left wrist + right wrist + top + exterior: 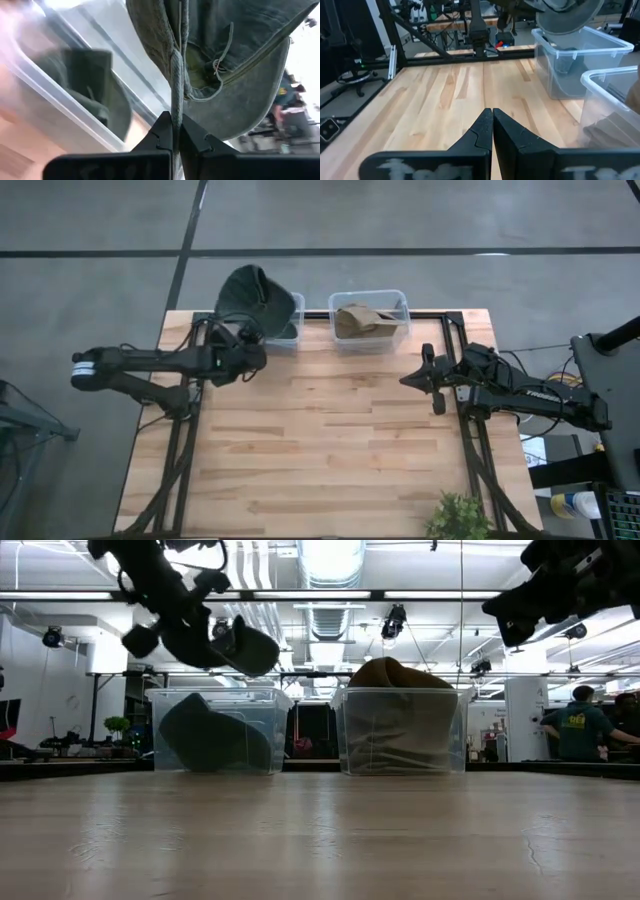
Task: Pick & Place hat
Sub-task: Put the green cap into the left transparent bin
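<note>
**Over the left bin: dark hat hanging in a pinch grip**

Above the left clear bin point(285, 330), the left gripper point(176, 131) is holding the dark green hat point(255, 298) by a fold of its fabric, jaws squeezed nearly together on the cloth. The hat is dangling over the bin's far rim, with another dark hat point(215, 735) lying inside. Beside that bin, a second bin point(370, 332) is holding a tan hat point(358, 318). The right gripper point(492, 122) is waiting to the right of both bins, off the table, fingers pressed together and empty.

To place well, the brim should probably be hanging fully inside the bin's walls when the pinch opens; letting go while it is overhanging the rim is risking a spill outside.
</note>
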